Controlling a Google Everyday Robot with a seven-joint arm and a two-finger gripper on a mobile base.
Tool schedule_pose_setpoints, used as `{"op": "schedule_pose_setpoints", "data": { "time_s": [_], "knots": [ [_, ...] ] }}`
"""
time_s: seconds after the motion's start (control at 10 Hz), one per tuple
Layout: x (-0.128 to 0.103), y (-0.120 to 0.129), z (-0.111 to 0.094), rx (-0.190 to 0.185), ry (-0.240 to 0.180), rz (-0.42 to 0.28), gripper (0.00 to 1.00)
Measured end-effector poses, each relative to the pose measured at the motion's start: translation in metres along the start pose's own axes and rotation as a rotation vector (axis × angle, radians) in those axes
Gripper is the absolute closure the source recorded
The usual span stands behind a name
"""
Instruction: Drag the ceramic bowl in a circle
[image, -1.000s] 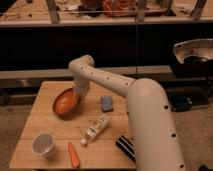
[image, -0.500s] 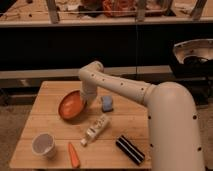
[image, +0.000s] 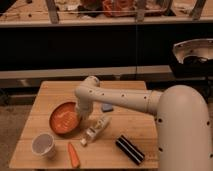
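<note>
Jaws state: closed | gripper at ceramic bowl 3 o'clock rim | step: dragging | next: curve path on bench

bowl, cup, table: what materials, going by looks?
Ceramic bowl: likely glazed ceramic; glossy orange-red inside, darker rim. Small cup: plain matte white, paper or plastic, unclear. Table: wood, pale planks with visible seams. Gripper sits at the bowl's right edge, under the white arm.
</note>
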Motion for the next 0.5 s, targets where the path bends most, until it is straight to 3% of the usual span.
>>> {"op": "schedule_pose_setpoints", "data": {
  "time_s": [0.2,0.5],
  "knots": [
    [-0.016,-0.033,0.014,0.007,-0.02,-0.054,1.0],
    [-0.023,-0.068,0.025,0.007,-0.036,-0.115,1.0]
  ]
}}
